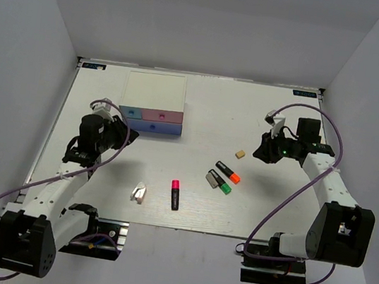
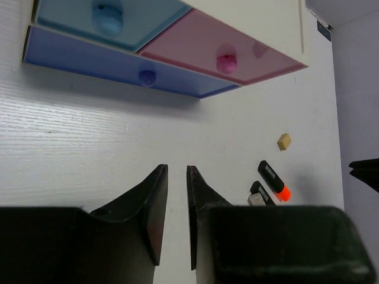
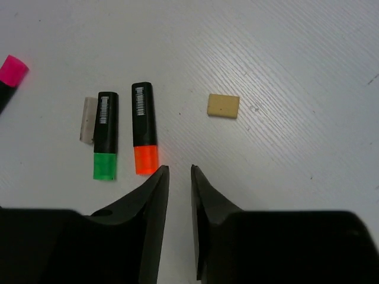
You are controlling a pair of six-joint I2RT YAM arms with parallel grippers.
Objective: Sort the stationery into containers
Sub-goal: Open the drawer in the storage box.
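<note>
The white-topped drawer box [image 1: 155, 94] stands at the back left, with light blue [image 2: 106, 18], pink [image 2: 225, 53] and dark blue [image 2: 118, 65] fronts, all closed. The orange highlighter [image 1: 228, 171] and green highlighter [image 1: 220, 182] lie side by side at centre right. The pink-red one [image 1: 175, 194] lies nearer the front. The tan block [image 1: 240, 153] and white clip [image 1: 139, 193] lie loose. My left gripper [image 1: 121, 130] hovers before the drawers, its jaws nearly together and empty [image 2: 176, 171]. My right gripper [image 1: 263, 153] is beside the tan block [image 3: 223, 105], its jaws nearly together and empty [image 3: 179, 170].
A small grey-white piece [image 3: 89, 118] lies against the green highlighter [image 3: 105, 135], next to the orange one [image 3: 144, 127]. Grey walls close the table at left, right and back. Cables loop from both arms near the front edge.
</note>
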